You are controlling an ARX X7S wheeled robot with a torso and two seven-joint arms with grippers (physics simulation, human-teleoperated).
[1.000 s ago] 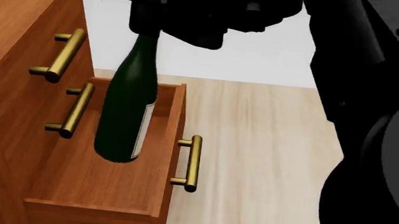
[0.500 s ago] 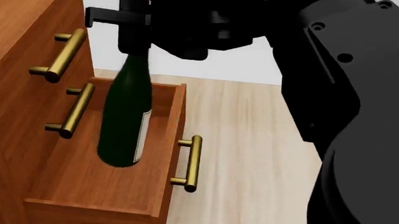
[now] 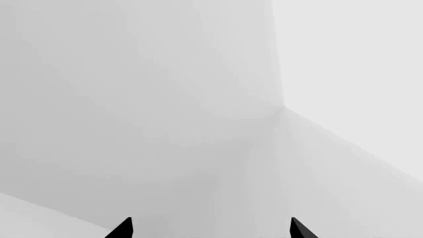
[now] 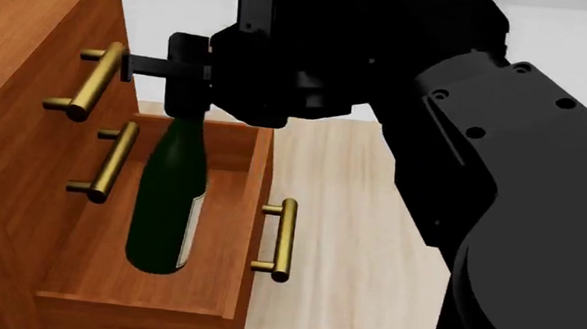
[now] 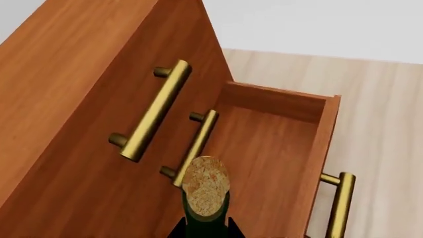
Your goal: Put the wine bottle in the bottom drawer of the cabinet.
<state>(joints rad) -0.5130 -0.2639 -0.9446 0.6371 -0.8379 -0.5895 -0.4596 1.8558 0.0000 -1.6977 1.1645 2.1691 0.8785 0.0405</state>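
You have one wine bottle point(image 4: 168, 202), one cabinet point(image 4: 15, 111) and three brass handles in sight: two on the closed drawer fronts above, one on the pulled-out bottom drawer point(image 4: 215, 229). Your right gripper point(image 4: 187, 74) clamps the bottle's neck between its jaws, with the green body hanging below the fingers, nearly upright and tilted slightly. In the head view the base of the bottle shows over the drawer's floor, inside its open box; you cannot tell whether it touches the wood. From the right wrist view you look straight down on the tan cork point(image 5: 205, 186), with the drawer's open compartment beyond it and the two upper handles just beside it. Your left gripper point(image 3: 209, 229) shows only two dark fingertips, set apart, with nothing between them, facing pale blank walls.
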